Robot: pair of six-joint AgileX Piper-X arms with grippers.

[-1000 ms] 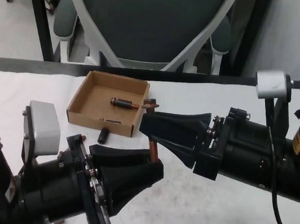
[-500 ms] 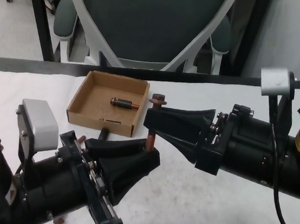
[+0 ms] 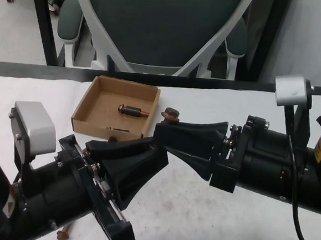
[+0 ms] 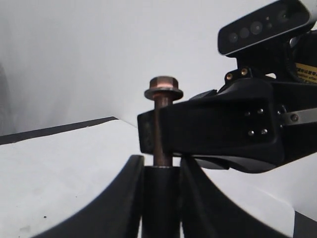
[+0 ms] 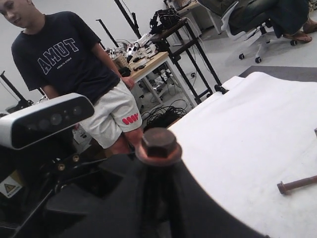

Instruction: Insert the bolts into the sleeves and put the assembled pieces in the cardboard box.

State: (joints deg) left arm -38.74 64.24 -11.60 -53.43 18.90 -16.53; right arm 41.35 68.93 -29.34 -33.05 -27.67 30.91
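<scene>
"What was the left gripper (image 4: 161,166) doing?"

"It was clamped narrow on the black sleeve (image 4: 161,198). One finger pressed each side, and the sleeve stood upright between them."

"And the right gripper (image 3: 159,134)?"

"Closed tight on the shaft of the copper bolt (image 4: 163,90), just under its flanged head. The head stood free above the fingers, pointing to 12 o'clock in the left wrist view."

"Where was the bolt relative to the sleeve?"

"Directly above it and in line with it. The shaft's lower end met the sleeve's mouth. How far in it sat I could not tell, since the sleeve's wall hid that."

"So the two claws were close together?"

"Very close. In the high view their tips met near the middle of the bench (image 3: 198,212), the right one just over the left."

"And the cardboard box (image 3: 85,100)?"

"It sat at about 11 o'clock from the grippers, near the far edge of the bench. One assembled piece (image 3: 132,111) lay flat on its floor, toward the 3 o'clock side of the box."

"Anything else on the bench?"

"A loose bolt (image 3: 64,233) lay at about 7 o'clock, by the near edge, partly tucked under the left arm."
</scene>
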